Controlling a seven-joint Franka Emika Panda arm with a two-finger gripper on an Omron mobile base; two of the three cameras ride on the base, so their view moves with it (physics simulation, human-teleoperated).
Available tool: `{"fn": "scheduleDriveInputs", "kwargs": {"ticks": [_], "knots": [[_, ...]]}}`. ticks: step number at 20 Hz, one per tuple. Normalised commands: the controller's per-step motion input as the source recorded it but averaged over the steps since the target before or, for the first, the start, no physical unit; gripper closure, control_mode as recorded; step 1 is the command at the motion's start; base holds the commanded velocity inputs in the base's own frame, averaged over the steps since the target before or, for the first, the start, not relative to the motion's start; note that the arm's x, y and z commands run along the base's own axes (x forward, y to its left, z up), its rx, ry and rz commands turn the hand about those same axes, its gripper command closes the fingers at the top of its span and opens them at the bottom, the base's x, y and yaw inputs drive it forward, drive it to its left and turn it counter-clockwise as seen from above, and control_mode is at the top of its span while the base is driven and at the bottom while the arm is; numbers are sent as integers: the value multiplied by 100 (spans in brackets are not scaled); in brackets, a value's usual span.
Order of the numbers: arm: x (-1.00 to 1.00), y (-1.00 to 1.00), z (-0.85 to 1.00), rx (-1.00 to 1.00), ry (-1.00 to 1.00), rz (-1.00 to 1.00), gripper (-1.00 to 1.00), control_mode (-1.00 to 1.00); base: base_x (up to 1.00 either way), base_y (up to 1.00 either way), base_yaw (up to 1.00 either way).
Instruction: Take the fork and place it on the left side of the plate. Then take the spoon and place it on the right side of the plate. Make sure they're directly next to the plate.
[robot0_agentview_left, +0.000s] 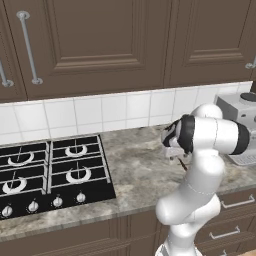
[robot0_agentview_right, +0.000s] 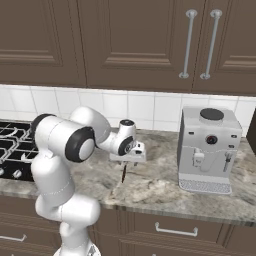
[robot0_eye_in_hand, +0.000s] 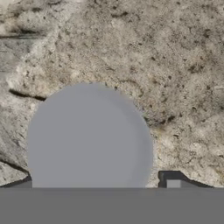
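The spoon lies on the stone counter, and its round silvery-grey bowl (robot0_eye_in_hand: 89, 140) looms large and close in the hand view. Its thin dark handle (robot0_agentview_right: 123, 173) pokes out below the hand toward the counter's front edge, and the handle (robot0_agentview_left: 183, 164) also shows in the left base view. My gripper (robot0_eye_in_hand: 97, 183) hangs low right over the bowl, open, with one dark fingertip (robot0_eye_in_hand: 173, 180) on each side of it and a small gap at the right one. The gripper (robot0_agentview_right: 128, 159) points straight down. The fork and the plate are out of view.
A black gas hob (robot0_agentview_left: 50, 170) takes up the counter's left part. A grey coffee machine (robot0_agentview_right: 207, 150) stands to the right of the hand. Brown wall cabinets hang above the tiled backsplash. The counter's front edge (robot0_agentview_right: 165, 207) runs well clear of the spoon.
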Motion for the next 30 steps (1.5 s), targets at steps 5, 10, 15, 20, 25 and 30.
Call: {"fn": "scheduleDriveInputs", "kwargs": {"ticks": [5, 10, 15, 20, 25, 30], "knots": [[4, -7, -42, 0, 11, 0, -100, -100, 0, 0, 0], [-9, -1, -59, -1, 0, 0, 100, -100, 0, 0, 0], [-12, 0, -63, -3, -2, 0, 100, -100, 0, 0, 0], [-36, 0, -50, -1, 0, 0, 100, -100, 0, 0, 0], [-38, 2, -13, 2, 2, 0, 100, -100, 0, 0, 0], [-32, 3, 5, 13, 4, 0, 100, -100, 0, 0, 0]]}}
